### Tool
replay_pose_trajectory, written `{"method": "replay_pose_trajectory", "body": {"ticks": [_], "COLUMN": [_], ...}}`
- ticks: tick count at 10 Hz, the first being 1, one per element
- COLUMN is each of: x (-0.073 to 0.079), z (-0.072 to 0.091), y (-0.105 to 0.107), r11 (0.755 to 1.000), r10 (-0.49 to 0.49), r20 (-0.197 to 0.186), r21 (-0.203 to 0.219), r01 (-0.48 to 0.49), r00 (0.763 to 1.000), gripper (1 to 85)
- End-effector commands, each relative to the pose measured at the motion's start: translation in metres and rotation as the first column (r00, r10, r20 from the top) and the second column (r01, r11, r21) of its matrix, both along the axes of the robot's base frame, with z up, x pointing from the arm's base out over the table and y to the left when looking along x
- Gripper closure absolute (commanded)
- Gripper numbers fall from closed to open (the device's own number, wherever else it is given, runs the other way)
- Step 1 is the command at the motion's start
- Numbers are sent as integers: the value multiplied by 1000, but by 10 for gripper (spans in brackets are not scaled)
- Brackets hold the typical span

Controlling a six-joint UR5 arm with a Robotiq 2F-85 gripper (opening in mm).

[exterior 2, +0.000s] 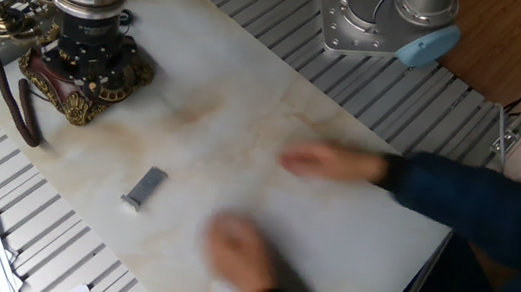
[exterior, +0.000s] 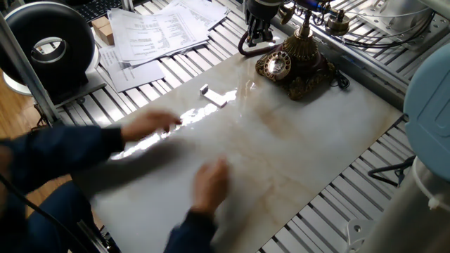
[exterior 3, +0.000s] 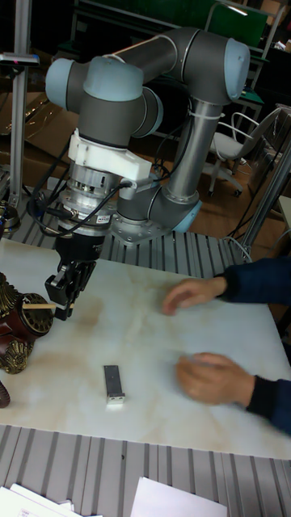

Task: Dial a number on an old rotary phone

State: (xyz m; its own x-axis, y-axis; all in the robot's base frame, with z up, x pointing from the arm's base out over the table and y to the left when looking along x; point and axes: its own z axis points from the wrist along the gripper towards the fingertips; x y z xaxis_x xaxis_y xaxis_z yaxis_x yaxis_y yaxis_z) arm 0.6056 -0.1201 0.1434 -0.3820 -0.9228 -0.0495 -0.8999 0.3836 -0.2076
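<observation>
A UR5's gripper (exterior 3: 63, 296), fingers pinched on a thin stick (exterior 3: 36, 305), hovers with the old rotary phone (exterior: 292, 63) just below, apparently lining up to dial; next, the tip must enter a dial hole.
</observation>
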Motion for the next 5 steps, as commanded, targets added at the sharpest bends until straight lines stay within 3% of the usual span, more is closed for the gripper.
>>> {"method": "replay_pose_trajectory", "body": {"ticks": [1, 5], "x": [-22, -21], "z": [-3, -8], "y": [3, -2], "r11": [999, 1000], "r10": [-25, 2], "r20": [-3, 5], "r21": [21, 30], "r01": [25, -3], "r00": [1000, 1000], "gripper": [837, 837]}}
